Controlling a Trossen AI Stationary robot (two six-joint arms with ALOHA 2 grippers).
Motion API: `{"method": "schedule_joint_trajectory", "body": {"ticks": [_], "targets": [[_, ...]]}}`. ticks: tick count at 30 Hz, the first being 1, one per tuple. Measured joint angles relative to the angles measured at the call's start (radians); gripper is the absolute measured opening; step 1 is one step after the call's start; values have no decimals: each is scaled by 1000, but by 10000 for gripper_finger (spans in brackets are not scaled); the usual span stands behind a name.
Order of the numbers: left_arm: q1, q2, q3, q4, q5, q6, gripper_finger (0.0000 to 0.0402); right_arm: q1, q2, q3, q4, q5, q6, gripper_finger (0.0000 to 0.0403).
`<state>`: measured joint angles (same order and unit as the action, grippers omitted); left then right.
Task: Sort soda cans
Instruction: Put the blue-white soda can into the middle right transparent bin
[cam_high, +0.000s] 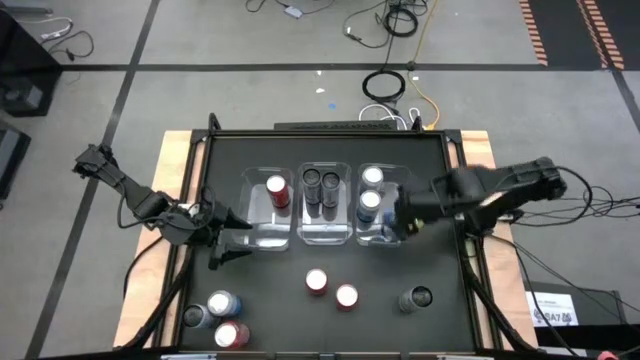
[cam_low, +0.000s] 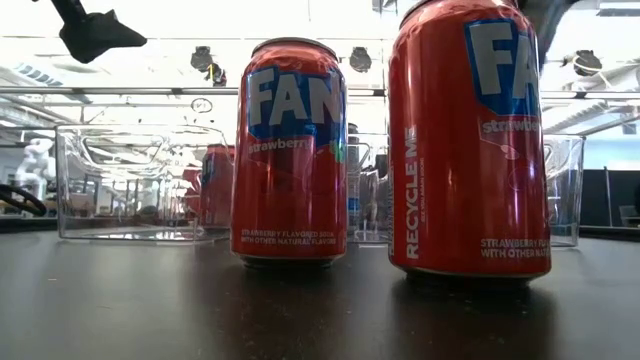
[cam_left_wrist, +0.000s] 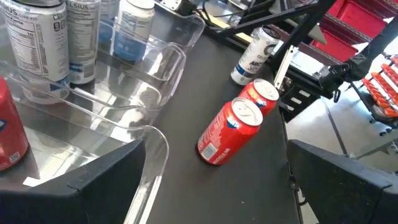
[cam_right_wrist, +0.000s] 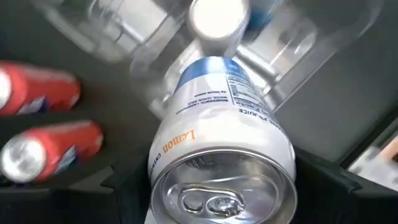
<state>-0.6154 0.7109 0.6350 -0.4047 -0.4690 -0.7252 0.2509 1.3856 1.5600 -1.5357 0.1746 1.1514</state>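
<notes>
At the right-hand bin: you have the right gripper over the near end of the right bin, carrying a silver-blue lemon can.
Right jaws: closed on that can's body; the wrist view shows its silver top facing the camera and the dark fingers flanking it.
Right bin contents: two silver-blue cans stand one behind the other along the left side, from the far end to about the middle, so the free floor is along the right side and at the near end.
Centre bin: two dark grey-black cans, upright.
Left bin: one red can.
Left gripper: waits just beside the near corner of the left bin; jaws spread wide, holding nothing.
Loose on the bench: two red strawberry cans near the middle, one dark can to the right, and a silver-blue can, a red can and a dark one at the near left corner.
Step in hand (judged): seating the lemon can in the right bin.
How to do it well: bring the can upright before you lower it, keep it off the bin wall and the two cans already inside, and let go only once the base sits flat.
Risk: a tilted release could topple it into its neighbours.
</notes>
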Motion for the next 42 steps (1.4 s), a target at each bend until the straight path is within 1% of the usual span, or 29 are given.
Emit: {"method": "schedule_joint_trajectory", "body": {"ticks": [2, 5, 8, 10, 13, 16, 18, 23, 27, 34, 38, 42], "targets": [[0, 0, 0, 3, -7, 6, 399, -82, -4, 0, -12, 7, -93, 283], [0, 0, 0, 3, -54, 1, 399, -214, 8, 0, -34, -17, -243, 283], [1, 0, 0, 8, -64, 10, 399, -331, 35, 0, -33, -46, -387, 283], [0, 0, 0, 8, -65, 45, 399, -402, 56, 0, -34, -53, -449, 283], [0, 0, 0, 8, -94, 108, 399, -494, 92, 0, -34, -52, -543, 283], [0, 0, 0, 9, -132, 109, 399, -561, 132, 0, -34, -49, -633, 283], [0, 0, 0, 9, -139, 106, 399, -596, 158, 0, -35, -54, -682, 283], [0, 0, 0, 8, -140, 106, 399, -650, 203, -56, 45, -104, -781, 283], [0, 0, 0, 8, -142, 105, 399, -664, 207, -149, 135, -128, -796, 283], [0, 0, 0, 7, -142, 105, 399, -669, 206, -322, 280, -132, -801, 283], [0, 0, 0, 2, -142, 111, 399, -671, 205, -339, 323, -124, -803, 291], [0, 0, 0, 2, -142, 112, 399, -671, 205, -326, 327, -122, -797, 321]]}}
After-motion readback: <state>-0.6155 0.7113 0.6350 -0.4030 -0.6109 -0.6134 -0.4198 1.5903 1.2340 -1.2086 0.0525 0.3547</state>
